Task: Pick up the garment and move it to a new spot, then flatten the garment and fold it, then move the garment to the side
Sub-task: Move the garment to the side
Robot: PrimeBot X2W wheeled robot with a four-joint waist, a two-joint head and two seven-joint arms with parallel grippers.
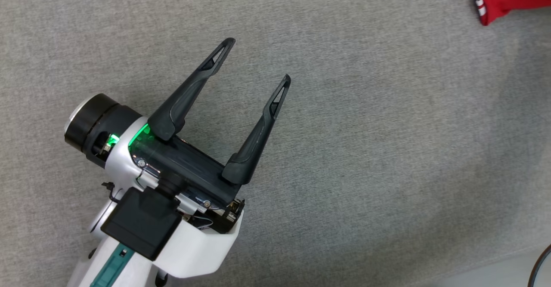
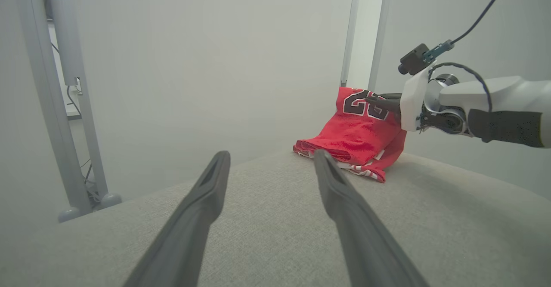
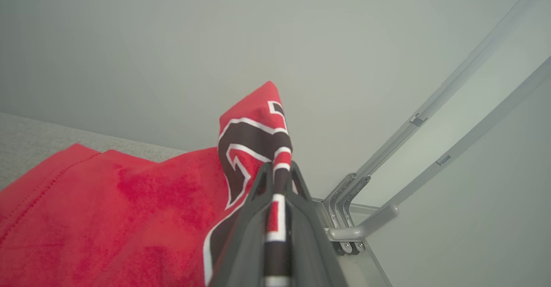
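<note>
While the right gripper [image 3: 280,168] clamps the folded red jersey with black numerals [image 3: 129,209] and the left gripper [image 1: 257,61] gapes empty, only the move to the side seems to remain

number | garment [image 2: 357,132] | dark "2", next digit partly hidden

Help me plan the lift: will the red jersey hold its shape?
Likely floppy: the red jersey sags in folds where the right gripper pinches it. Probably light: thin fabric bunches between its fingers. It may drag on the surface.
</note>
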